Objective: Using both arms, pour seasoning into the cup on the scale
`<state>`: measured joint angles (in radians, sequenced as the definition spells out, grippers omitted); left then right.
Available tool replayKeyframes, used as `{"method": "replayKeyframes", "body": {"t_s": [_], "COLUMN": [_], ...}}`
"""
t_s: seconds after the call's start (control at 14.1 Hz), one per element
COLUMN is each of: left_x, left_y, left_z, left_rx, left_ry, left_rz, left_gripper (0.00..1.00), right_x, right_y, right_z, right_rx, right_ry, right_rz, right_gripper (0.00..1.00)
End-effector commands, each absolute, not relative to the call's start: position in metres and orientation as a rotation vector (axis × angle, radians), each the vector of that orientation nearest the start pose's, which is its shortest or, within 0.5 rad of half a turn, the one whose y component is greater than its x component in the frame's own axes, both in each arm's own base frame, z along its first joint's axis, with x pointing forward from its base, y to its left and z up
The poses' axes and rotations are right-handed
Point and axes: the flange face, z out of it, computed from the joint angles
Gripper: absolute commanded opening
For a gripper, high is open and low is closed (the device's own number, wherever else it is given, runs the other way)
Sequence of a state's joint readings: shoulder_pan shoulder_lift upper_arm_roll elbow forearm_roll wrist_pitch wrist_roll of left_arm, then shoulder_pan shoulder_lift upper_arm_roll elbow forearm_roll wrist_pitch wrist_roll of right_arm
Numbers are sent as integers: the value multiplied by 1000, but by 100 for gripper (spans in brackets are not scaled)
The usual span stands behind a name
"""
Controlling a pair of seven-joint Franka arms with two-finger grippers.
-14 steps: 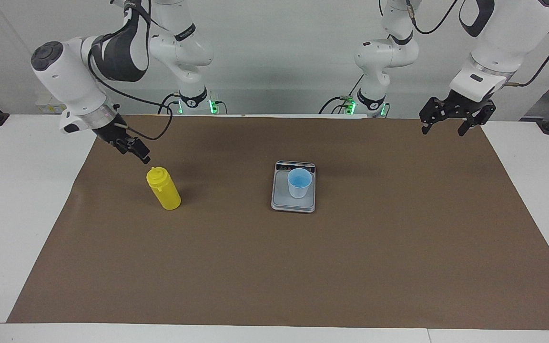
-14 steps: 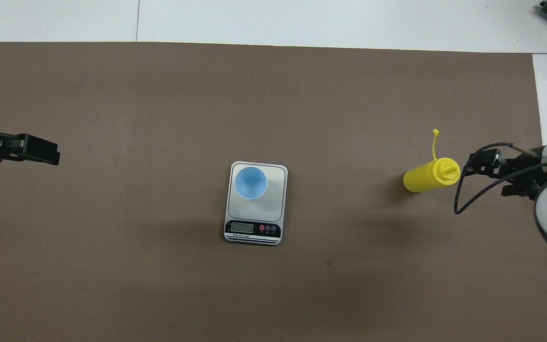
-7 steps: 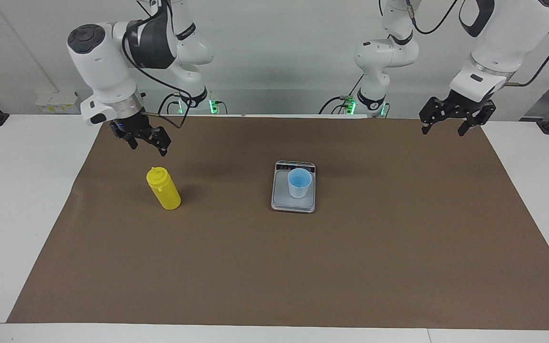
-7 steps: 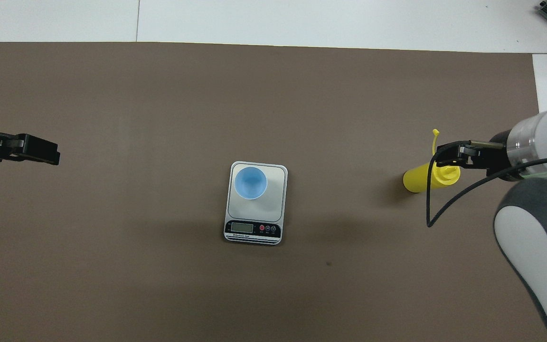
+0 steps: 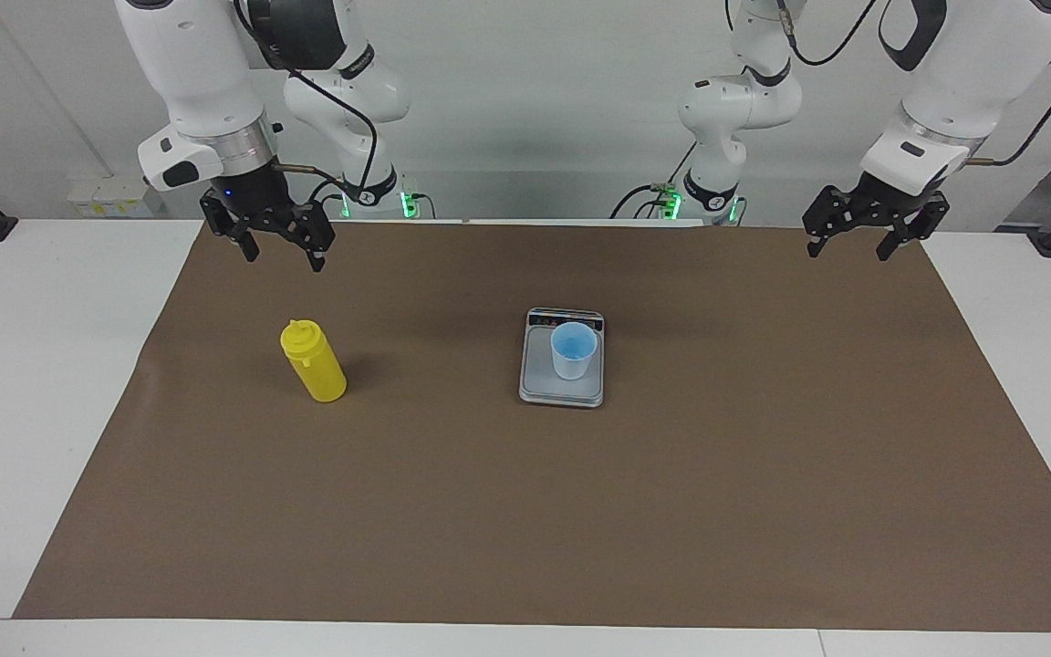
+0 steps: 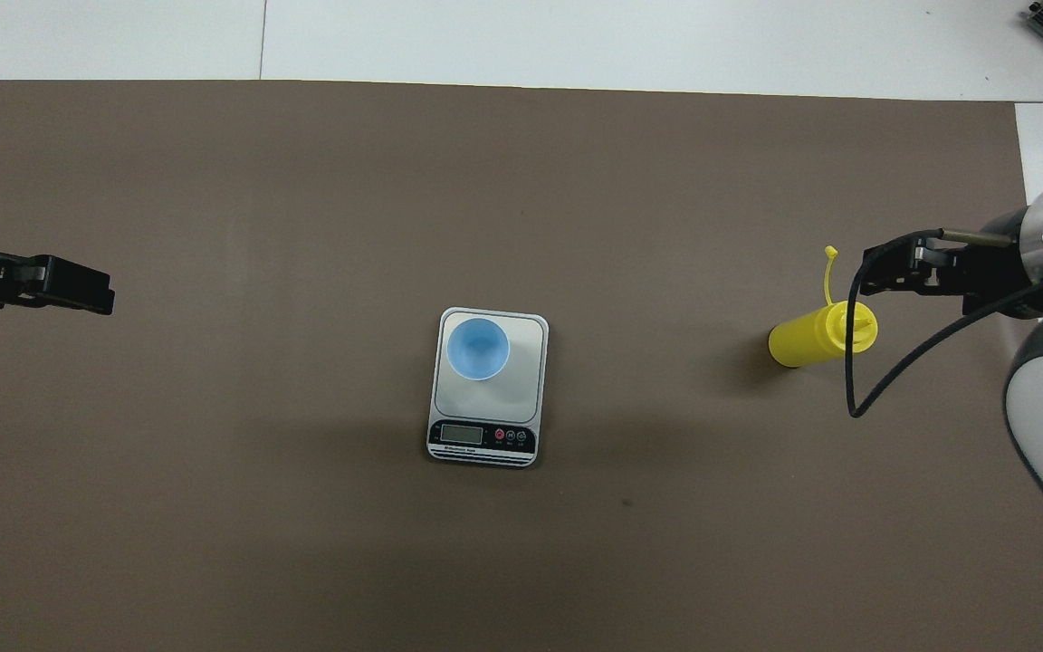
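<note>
A smooth, bright yellow plastic squeeze bottle (image 5: 314,361), cylindrical with a domed nozzle top, stands upright on a matte brown paper mat (image 5: 525,511) toward the right arm's end of the table. In the overhead view its thin tethered cap (image 6: 830,272) trails out from the top, pointing away from the robots. At the middle of the mat lies the flat rectangular kitchen scale (image 5: 562,388), silver-grey with rounded corners, its dark display strip along the edge nearest the robots. A small tapered light blue cup (image 5: 573,350) with a brighter blue inside stands on the scale's grey plate.

Bottle and scale are well apart, with bare mat between them and wide bare mat on the side farther from the robots. White tabletop (image 5: 42,383) borders the mat at both ends.

The right gripper (image 5: 280,253) hangs pointing down, raised clear above the mat just beside the bottle, its fingers spread and holding nothing. The left gripper (image 5: 854,245) waits over the mat's corner at the left arm's end, fingers likewise spread and empty, wrist angled down.
</note>
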<state>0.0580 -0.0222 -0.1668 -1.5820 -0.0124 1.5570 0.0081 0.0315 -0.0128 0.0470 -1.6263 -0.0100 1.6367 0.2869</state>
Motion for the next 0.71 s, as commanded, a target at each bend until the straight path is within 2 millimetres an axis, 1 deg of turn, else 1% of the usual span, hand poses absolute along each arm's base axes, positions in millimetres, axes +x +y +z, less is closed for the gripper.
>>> {"method": "replayKeyframes", "body": {"t_s": [0.0, 0.21, 0.43, 0.64], "left_x": [542, 542, 542, 542], "left_y": [-61, -61, -61, -61], "left_z": [630, 630, 630, 631], "left_rx": [-3140, -3140, -3140, -3140], "left_ry": [176, 176, 176, 176], "left_rz": [1, 1, 1, -2], "left_gripper": [100, 100, 100, 100], "right_x": [553, 551, 552, 545], "right_y": [37, 35, 27, 28], "right_z": [614, 612, 611, 607], "right_rx": [-3159, -3145, -3141, -3146], "right_ry": [308, 314, 333, 326], "right_rz": [8, 27, 23, 46], "right_gripper": [100, 100, 100, 100]}}
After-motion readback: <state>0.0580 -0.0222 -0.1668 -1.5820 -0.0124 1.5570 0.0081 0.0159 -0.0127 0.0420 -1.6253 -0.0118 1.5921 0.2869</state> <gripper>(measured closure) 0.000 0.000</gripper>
